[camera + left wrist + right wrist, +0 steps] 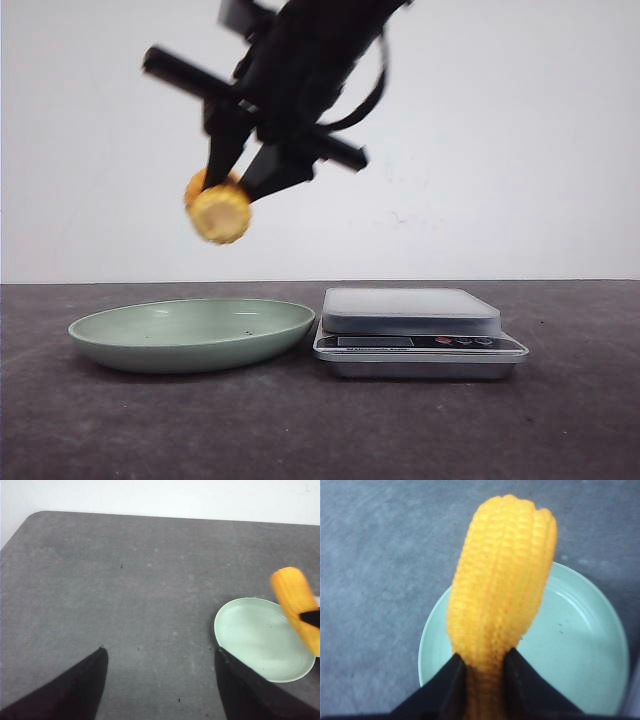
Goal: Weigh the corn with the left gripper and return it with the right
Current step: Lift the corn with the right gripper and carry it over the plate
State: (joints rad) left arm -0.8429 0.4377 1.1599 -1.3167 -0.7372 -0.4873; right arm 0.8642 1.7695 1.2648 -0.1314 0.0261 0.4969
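Above the dark grey counter (560,420), our right gripper (243,180) holds the corn (220,212) in the air, its jaws closed on the middle of the cob while the rounded end points away from the wrist. In the front view the cob hangs over the pale green dish (190,333), well clear of it and blurred by movement. Just beside the dish, to its right, stands a silver kitchen scale (415,330) with nothing on its platform. Our left gripper (160,680) appears only in its own wrist view, where both black fingers (75,690) sit far apart with bare counter between them, jaws wide and holding nothing; the dish and the cob show off to one side.
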